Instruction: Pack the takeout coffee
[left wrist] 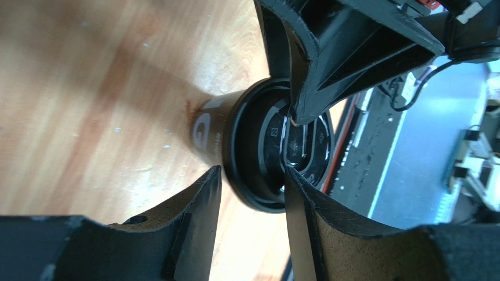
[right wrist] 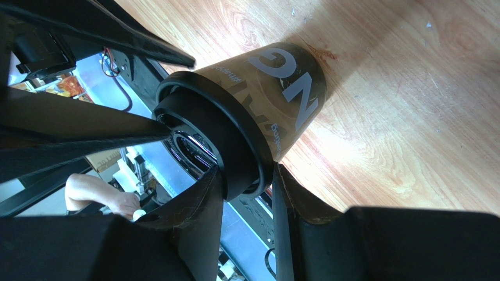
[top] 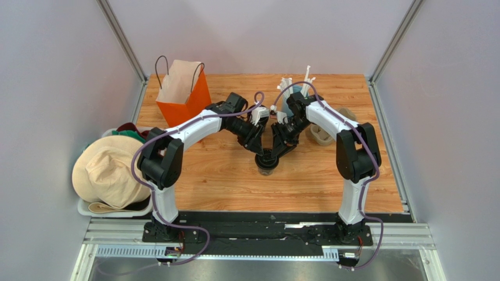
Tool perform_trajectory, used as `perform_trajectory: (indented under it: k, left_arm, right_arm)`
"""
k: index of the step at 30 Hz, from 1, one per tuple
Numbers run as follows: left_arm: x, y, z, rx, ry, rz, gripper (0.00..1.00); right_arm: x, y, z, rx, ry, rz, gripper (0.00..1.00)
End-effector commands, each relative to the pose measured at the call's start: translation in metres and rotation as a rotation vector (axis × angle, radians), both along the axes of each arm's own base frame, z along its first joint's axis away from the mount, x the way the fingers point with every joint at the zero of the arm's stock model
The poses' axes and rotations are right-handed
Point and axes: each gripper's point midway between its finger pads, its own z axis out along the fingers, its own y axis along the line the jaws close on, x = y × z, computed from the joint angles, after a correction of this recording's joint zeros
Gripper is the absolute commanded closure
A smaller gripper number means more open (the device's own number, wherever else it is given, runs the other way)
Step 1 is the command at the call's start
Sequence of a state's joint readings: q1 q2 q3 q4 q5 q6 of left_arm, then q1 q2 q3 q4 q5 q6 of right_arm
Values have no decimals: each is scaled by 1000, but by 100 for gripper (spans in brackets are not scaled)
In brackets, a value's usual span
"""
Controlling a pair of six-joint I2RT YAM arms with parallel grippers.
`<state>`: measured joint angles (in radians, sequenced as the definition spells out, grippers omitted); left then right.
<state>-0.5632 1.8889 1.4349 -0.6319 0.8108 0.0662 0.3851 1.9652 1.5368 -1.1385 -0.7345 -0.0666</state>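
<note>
Black lid point(left wrist: 258, 152) on, the coffee point(top: 267, 164) stands upright on the wood surface point(top: 223, 181), mid-width and a little nearer than centre, so I cannot see what is in it. Its brown wall carries white lettering.

Both arms meet over it. My right claw point(right wrist: 246, 175) is narrow and pinched on the coffee at the lid's rim, one finger on the lid's top and the other against the wall just below it. My left claw point(left wrist: 252, 175) is about half open and straddles the rim on the opposite side, one finger outside the wall and one over the lid. I cannot tell whether it presses or only brackets the rim.

Far left on the surface, an orange paper bag point(top: 186, 96) stands open with its handles up; I see only its pale inside. At the far edge behind the right arm, a blue cup point(top: 289, 100) holds white straws point(top: 286, 83). A cardboard tray point(top: 320, 136) lies to the right of the claws, partly hidden by that arm, and I cannot see into its wells. Off the left edge, a white bin point(top: 88, 208) holds a cream hat point(top: 108, 170) and some red and green cloth point(top: 130, 130).
</note>
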Motion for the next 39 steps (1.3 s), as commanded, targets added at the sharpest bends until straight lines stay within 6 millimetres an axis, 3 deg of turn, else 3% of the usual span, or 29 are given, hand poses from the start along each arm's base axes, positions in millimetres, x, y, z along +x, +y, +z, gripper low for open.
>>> perform_trajectory:
  k: [1,5,18,32,39]
  left_arm:
    - [20,8,42,-57,-172,-9,46]
    - [17,13,45,-59,-181,-10,44]
    - [-7,25,1,3,-22,-14,45]
    - [-10,12,-22,-40,112,-9,46]
    - [-12,13,-41,-13,176,7,55]
  right_arm:
    - [8,-6,-16,-71,-81,21,95]
    - [10,-7,-18,-77,-80,18,95]
    - [10,-8,-17,-81,-90,19,95]
    - [10,-6,-16,-69,-90,19,95]
    - [9,-6,-18,-70,-89,21,95]
